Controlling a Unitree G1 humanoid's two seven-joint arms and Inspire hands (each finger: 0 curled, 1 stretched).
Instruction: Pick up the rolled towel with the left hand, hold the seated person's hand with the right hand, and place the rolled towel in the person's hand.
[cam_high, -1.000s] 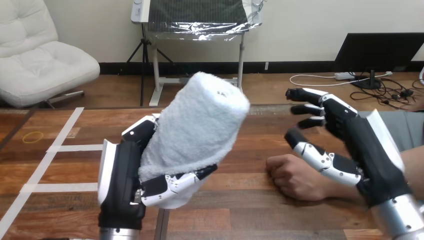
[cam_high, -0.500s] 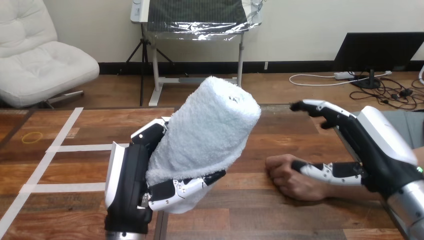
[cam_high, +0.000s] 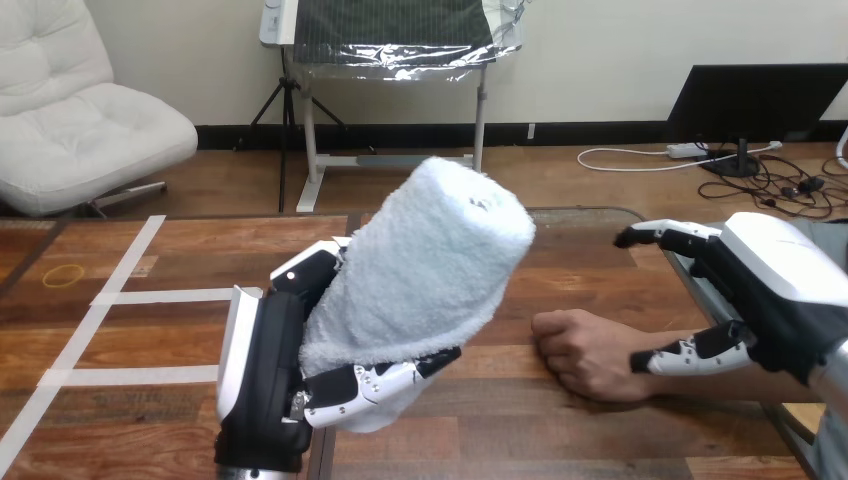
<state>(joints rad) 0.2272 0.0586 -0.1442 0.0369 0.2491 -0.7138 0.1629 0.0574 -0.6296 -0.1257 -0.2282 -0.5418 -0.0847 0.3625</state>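
Note:
My left hand (cam_high: 268, 380) is shut on the rolled towel (cam_high: 420, 265), a thick white terry roll held tilted up and to the right above the table. The person's hand (cam_high: 582, 352) rests as a loose fist on the wood at the right. My right hand (cam_high: 775, 290) hovers over the person's wrist, fingers (cam_high: 660, 236) straight and pointing left, thumb (cam_high: 690, 356) below beside the forearm. Whether it touches the wrist I cannot tell; nothing is gripped.
The wooden table (cam_high: 140, 320) carries white tape lines (cam_high: 100, 310) on its left part. A yellow rubber band (cam_high: 66, 273) lies near the far left edge.
My left hand has carried the towel rightward, nearer the person's fist. My right hand has dropped and drawn back to the right, from above the fist to over the wrist.

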